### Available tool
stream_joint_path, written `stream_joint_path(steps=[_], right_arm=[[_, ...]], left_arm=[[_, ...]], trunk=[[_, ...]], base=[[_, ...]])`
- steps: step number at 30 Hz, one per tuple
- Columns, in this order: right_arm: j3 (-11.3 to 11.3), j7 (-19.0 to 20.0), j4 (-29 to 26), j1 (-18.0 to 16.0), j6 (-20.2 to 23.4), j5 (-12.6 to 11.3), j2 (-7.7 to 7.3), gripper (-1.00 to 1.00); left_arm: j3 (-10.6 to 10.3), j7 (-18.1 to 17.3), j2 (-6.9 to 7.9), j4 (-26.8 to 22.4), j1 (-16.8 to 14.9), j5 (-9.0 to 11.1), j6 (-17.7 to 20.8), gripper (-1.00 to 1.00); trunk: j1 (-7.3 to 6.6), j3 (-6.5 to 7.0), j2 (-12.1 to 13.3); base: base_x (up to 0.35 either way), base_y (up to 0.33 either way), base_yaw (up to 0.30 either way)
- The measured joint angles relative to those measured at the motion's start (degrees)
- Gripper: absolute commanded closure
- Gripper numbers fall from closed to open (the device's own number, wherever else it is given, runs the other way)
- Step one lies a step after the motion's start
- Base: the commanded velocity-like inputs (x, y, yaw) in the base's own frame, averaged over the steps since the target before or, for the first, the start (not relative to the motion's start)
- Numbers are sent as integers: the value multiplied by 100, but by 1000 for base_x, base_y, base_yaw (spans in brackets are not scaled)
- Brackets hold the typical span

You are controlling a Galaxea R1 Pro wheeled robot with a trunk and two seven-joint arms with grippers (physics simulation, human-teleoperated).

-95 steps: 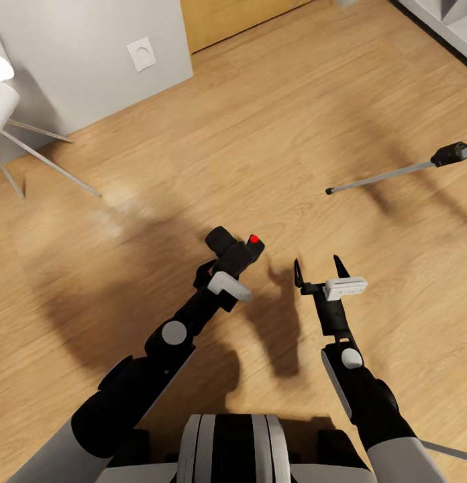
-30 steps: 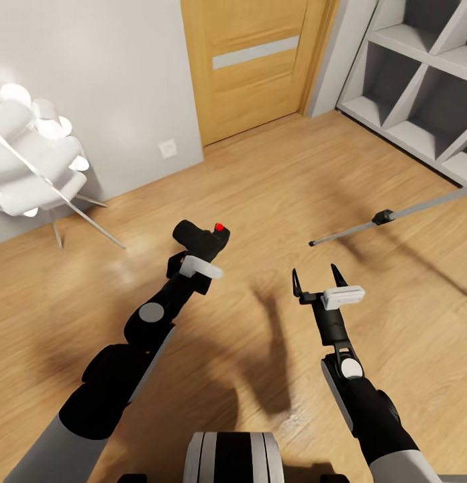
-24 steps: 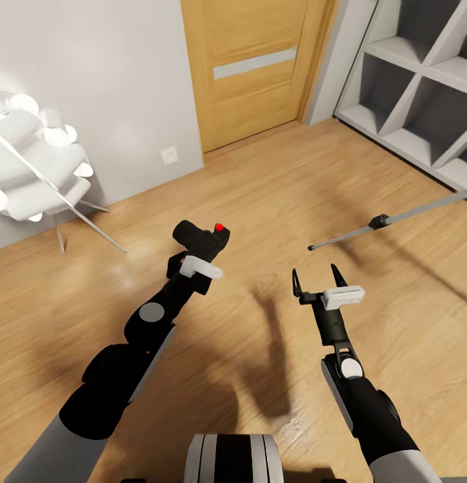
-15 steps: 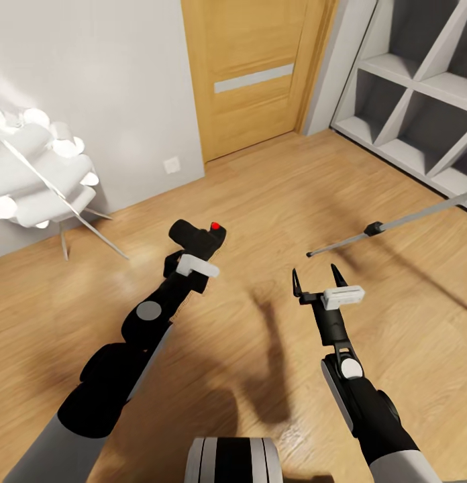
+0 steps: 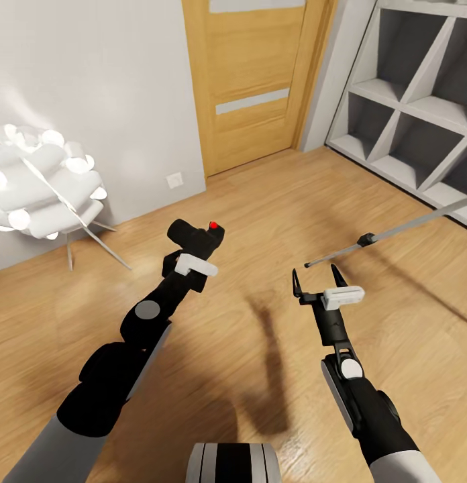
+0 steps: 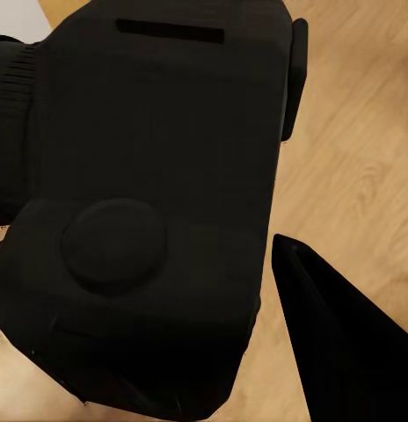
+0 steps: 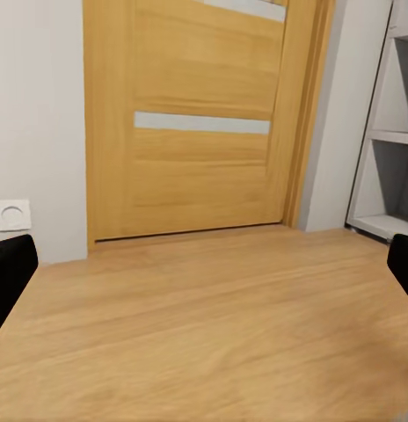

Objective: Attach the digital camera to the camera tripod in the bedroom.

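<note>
Left hand [image 5: 193, 251] is seen closed around the camera [image 5: 196, 239], carried above the floor [image 5: 260, 194], red button up; in the left wrist view the black body [image 6: 142, 202] is pressed close against the lens. Right hand [image 5: 319, 275] is held open and empty, fingers apart, wooden floor and the door [image 7: 204, 114] visible between them in its wrist view.

Change noted: the whole head view is lifted compared with a few seconds ago. More of the door [image 5: 253, 80], the grey shelving [image 5: 421, 100] and the white lamp [image 5: 39, 181] is now taken in, whereas earlier mostly floor was shown. This is read as camera motion, not movement of the objects. Both arms are kept in much the same pose throughout.

One tripod [image 5: 381, 235] leg is seen at the right, slanting across the floor beyond the right hand; its head is out of frame.

Judgement: the tripod's mount is being searched for; attachment is not yet begun.
</note>
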Motion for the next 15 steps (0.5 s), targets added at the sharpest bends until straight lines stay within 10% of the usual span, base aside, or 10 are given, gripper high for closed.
stream_joint_path(steps=[15], right_arm=[[0, 2, 0, 9, 6, 0, 0, -100]], left_arm=[[9, 2, -1, 5, 0, 0, 1, 100]], trunk=[[-39, 333, 20]], base=[[0, 0, 0]])
